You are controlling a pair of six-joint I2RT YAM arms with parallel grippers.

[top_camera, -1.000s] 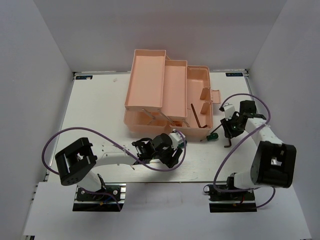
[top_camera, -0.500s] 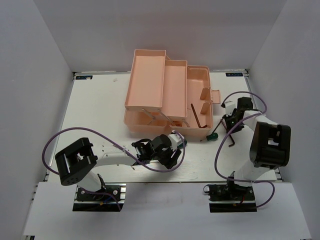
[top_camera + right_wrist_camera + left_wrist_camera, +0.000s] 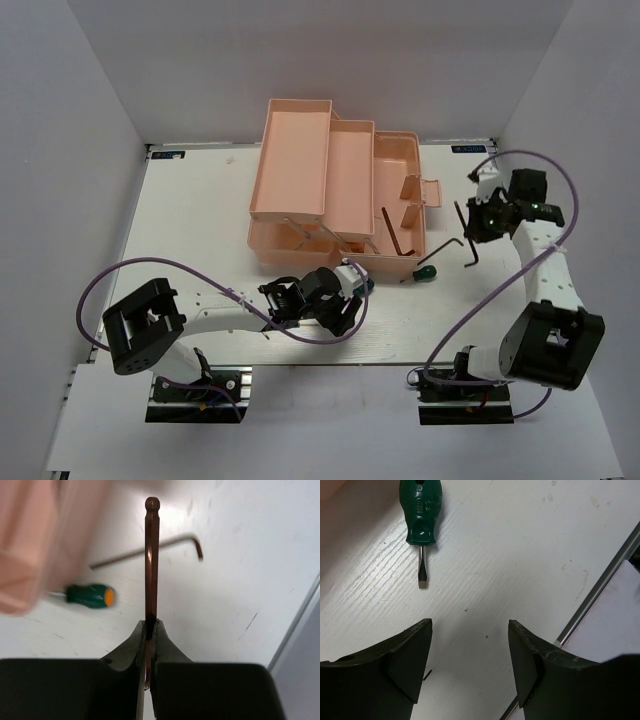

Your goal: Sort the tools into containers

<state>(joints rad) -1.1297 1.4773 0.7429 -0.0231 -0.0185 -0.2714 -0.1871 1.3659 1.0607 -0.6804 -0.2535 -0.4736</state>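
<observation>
The salmon-pink toolbox stands open at the far side of the table, trays fanned out. Near it the left gripper hovers, jaws apart, in front of a green-handled screwdriver lying flat. To the toolbox's right, the right gripper pinches a brown hex key above the table

right pincer: gripping hex key | position: right of toolbox | green screwdriver: on table beside toolbox

The white tabletop carries a pink toolbox at upper centre. Just right of its lower right corner lies a green screwdriver, with a hex key near it. A second green screwdriver lies at the upper left of the left wrist view.
</observation>
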